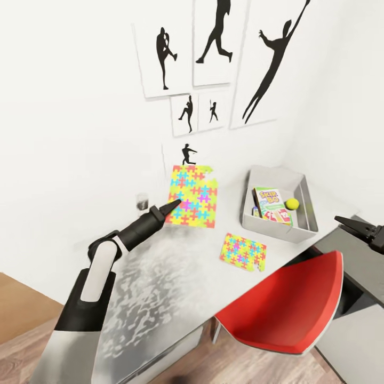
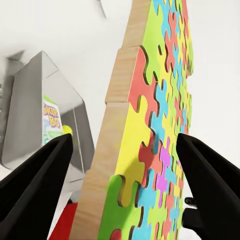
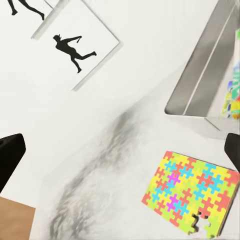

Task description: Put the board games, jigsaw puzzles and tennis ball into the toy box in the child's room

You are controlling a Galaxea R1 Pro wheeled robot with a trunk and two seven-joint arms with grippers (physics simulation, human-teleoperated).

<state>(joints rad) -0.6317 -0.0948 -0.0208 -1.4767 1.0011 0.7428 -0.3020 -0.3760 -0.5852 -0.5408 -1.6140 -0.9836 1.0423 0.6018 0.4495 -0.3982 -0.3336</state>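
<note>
A large jigsaw puzzle (image 1: pixel 193 196) stands tilted up from the light-grey table (image 1: pixel 154 277) near the wall. My left gripper (image 1: pixel 173 205) is shut on its edge. In the left wrist view the puzzle (image 2: pixel 150 125) sits between the two black fingers (image 2: pixel 42 180). A smaller jigsaw puzzle (image 1: pixel 242 252) (image 3: pixel 192 192) lies flat near the table's front edge. The grey toy box (image 1: pixel 277 176) (image 3: pixel 200 75) (image 2: pixel 30 100) holds the Skip-Bo board game (image 1: pixel 268 196) (image 2: pixel 51 120), another colourful box (image 1: pixel 278 215) and the tennis ball (image 1: pixel 292 203). My right gripper (image 1: pixel 346 224) hovers open to the right of the box.
A red chair (image 1: pixel 290 306) sits tucked at the table's front, under the smaller puzzle. A darker grey corner section (image 1: pixel 362 266) lies beneath my right gripper. Baseball silhouette prints (image 1: pixel 218 42) hang on the white wall. Wood floor (image 1: pixel 21 309) shows at left.
</note>
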